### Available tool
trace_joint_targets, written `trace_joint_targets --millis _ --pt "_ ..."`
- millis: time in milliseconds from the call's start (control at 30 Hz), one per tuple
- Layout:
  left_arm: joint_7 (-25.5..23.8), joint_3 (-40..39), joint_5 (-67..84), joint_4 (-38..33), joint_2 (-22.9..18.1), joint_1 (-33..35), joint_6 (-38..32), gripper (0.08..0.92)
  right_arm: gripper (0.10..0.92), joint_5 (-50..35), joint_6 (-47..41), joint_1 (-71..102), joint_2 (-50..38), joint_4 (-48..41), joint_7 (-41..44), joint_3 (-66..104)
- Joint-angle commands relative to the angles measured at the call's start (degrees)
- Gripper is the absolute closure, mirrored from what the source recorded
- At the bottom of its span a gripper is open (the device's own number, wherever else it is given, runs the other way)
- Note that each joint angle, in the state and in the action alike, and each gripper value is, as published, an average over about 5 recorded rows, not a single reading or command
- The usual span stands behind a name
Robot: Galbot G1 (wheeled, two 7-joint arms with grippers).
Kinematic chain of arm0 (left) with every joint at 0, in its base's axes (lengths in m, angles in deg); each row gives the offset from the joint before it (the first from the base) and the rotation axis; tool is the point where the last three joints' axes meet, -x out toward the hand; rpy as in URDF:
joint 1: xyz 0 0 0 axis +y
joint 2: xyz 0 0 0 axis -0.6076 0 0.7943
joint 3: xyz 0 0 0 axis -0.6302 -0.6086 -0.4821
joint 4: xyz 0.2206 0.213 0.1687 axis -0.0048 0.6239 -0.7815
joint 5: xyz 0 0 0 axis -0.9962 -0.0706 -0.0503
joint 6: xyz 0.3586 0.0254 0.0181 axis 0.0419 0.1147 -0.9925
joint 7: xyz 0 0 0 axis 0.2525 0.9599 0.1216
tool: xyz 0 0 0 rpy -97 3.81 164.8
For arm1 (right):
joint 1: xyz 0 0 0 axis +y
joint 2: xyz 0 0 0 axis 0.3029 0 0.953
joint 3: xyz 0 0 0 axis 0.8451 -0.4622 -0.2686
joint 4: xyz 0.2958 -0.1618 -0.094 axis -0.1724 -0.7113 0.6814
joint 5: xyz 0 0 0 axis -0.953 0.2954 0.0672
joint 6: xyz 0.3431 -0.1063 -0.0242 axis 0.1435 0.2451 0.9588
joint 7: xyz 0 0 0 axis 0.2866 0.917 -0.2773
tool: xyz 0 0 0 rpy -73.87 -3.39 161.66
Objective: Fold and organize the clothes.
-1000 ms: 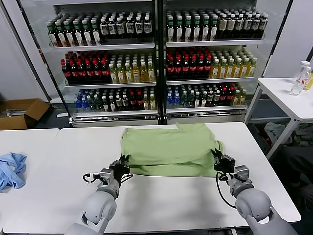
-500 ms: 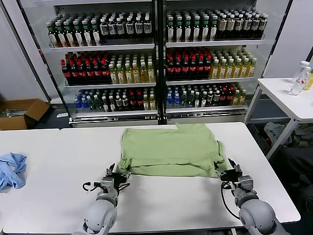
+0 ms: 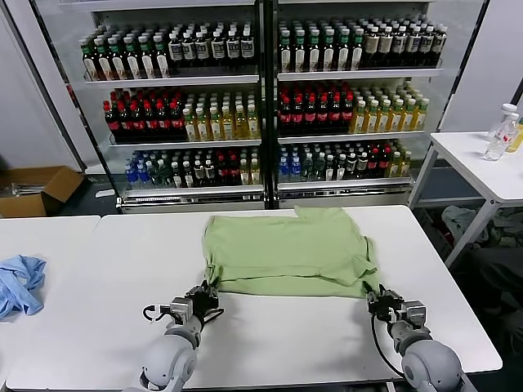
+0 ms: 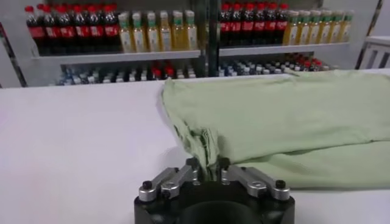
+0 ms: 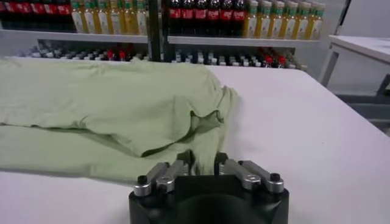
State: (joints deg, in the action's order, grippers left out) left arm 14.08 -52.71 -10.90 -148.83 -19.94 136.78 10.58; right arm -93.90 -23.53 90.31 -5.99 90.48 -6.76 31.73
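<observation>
Pinching: we've got both grippers clamped on the shirt (image 3: 286, 251), one at each near corner.
Shirt: folded, lying flat mid-table (image 3: 98, 318), far side toward the bottle fridge (image 3: 261, 98).
Left gripper (image 4: 208, 168): closed on bunched fabric.
Right gripper (image 5: 203, 162): same, nipping the hem.
Blue cloth (image 3: 20, 282): well off left.

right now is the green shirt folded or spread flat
Folded: the shirt lies doubled, upper layer over lower, near corners pinched by left tool and right tool.
</observation>
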Motion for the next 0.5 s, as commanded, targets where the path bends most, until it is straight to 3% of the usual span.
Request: trace_joint_targets --millis 33,300,400,500 --pt "-0.6 1.7 2.9 -7.1 0.8 6.3 1.0 0.884 0.880 1.0 1.7 16.6 -0.9 13.9 2.2 6.2" --pt "1.7 9.3 -0.3 -27.2 2.9 32.3 0.4 0.889 0.883 10.7 2.4 33.9 1.2 25.2 4.1 13.2" --pt "2.5 10.7 -3.1 -32.7 2.1 41.6 0.1 0.889 0.851 10.4 3.9 33.4 1.6 28.3 3.3 14.5" --pt "2.8 11.4 -5.3 -36.4 1.1 45.0 0.5 0.873 0.775 6.5 4.6 28.1 0.8 30.1 0.9 15.6"
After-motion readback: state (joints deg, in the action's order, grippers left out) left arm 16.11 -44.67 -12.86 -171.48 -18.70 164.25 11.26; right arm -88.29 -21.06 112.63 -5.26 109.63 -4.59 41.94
